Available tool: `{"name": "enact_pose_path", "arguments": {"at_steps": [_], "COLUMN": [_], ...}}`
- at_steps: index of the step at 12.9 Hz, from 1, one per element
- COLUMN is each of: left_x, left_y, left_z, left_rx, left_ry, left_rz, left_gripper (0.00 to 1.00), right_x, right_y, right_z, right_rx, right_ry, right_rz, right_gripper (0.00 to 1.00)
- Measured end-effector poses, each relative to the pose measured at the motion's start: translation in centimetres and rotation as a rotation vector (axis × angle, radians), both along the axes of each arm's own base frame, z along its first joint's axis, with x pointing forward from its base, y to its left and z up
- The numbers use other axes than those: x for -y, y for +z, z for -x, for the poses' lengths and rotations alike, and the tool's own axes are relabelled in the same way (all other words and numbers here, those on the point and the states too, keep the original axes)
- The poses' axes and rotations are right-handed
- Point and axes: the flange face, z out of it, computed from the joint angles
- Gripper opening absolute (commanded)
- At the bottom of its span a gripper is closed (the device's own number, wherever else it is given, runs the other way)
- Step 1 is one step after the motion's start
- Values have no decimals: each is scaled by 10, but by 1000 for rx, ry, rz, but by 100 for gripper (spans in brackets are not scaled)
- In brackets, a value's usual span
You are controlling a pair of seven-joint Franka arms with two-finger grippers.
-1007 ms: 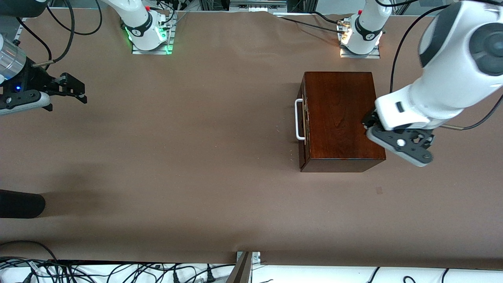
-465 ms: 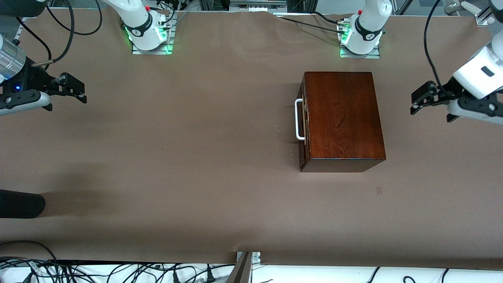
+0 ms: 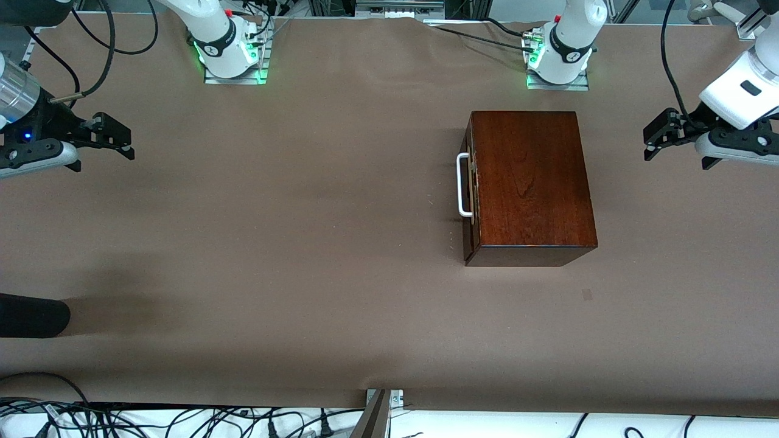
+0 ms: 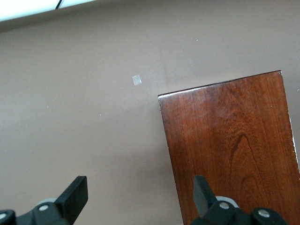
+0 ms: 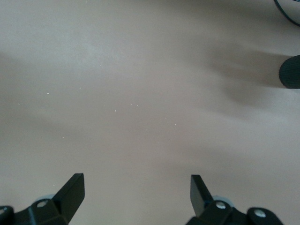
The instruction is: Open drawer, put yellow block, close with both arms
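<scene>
The dark mahogany box (image 3: 529, 182) stands toward the left arm's end of the table. Its drawer is shut, and the white U-shaped handle (image 3: 464, 184) faces the right arm's end. The box top also shows in the left wrist view (image 4: 229, 140). My left gripper (image 3: 654, 141) is open and empty, in the air over the table beside the box, toward the left arm's end; its own view shows it too (image 4: 139, 192). My right gripper (image 3: 122, 141) is open and empty over bare table at the right arm's end, and waits (image 5: 137, 190). The yellow block is out of view.
A black cylinder (image 3: 30, 315) lies at the right arm's end, nearer the front camera, and shows in the right wrist view (image 5: 290, 71). A small tape patch (image 3: 586, 295) lies on the brown table cover nearer the camera than the box. Cables run along the table's near edge.
My left arm has swung off the box's end out toward the left arm's end of the table and risen slightly. Its base light turned green. The right arm has not moved.
</scene>
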Motion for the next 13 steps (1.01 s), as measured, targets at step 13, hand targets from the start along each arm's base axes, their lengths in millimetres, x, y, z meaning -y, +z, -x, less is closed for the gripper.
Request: {"name": "enact_pose_path", "arguments": {"at_steps": [13], "left_x": [-4], "left_y": [-6], "left_z": [3], "left_rx": [-24], "left_ry": [151], "left_rz": [16], "left_gripper": [100], "right_x": [0], "right_y": [-1], "right_z": [1], "right_rx": [-10], "right_ry": [0], "right_rz": [1], "right_gripper": [100]}}
